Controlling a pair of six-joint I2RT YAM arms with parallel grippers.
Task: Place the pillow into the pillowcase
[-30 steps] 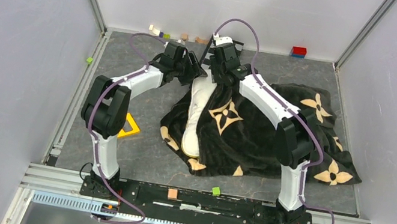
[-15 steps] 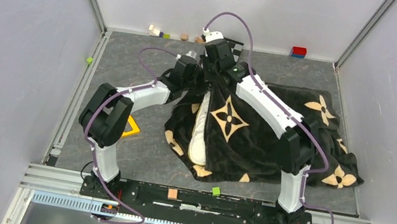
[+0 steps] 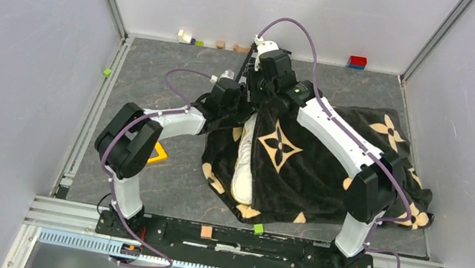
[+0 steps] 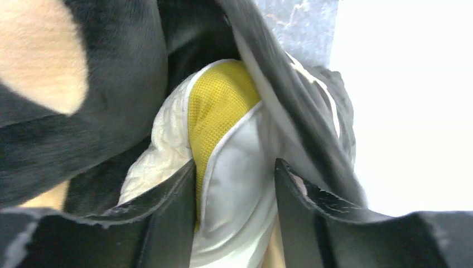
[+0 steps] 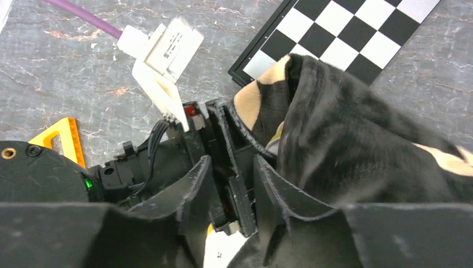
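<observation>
The case (image 3: 317,162) is by far the biggest thing here. It's sprawled over the middle and right of the table (image 3: 157,77) and tented up at its far left end, where both arms meet. It's floppy plush that won't hold any shape, and I'd guess it sags shut the second you let go. So grab it right on the hem of the opening, not mid-panel.

The pillow (image 3: 243,171) is mostly inside already. From the top you only see a thin cream strip along the case's left edge, running from the arms down to the near side. It looks light and squishy, it'll compress under the fingers, and it probably drags on the plush instead of sliding. The corner or the yellow side band seems like the best hold, since there's something firm to pinch there.

The left gripper (image 4: 234,173) looks clamped on that far pillow corner, with cream fabric and yellow band squeezed between its jaws. The right gripper (image 5: 231,167) sits just beside it, jaws nearly together and apparently pinching the case's hem. I'm going partly by how the fabric peaks up there.

Compared with a second ago, the left gripper and the left side of the bundle have shifted right. The cream strip is narrower and the case's right end is more bunched.
</observation>
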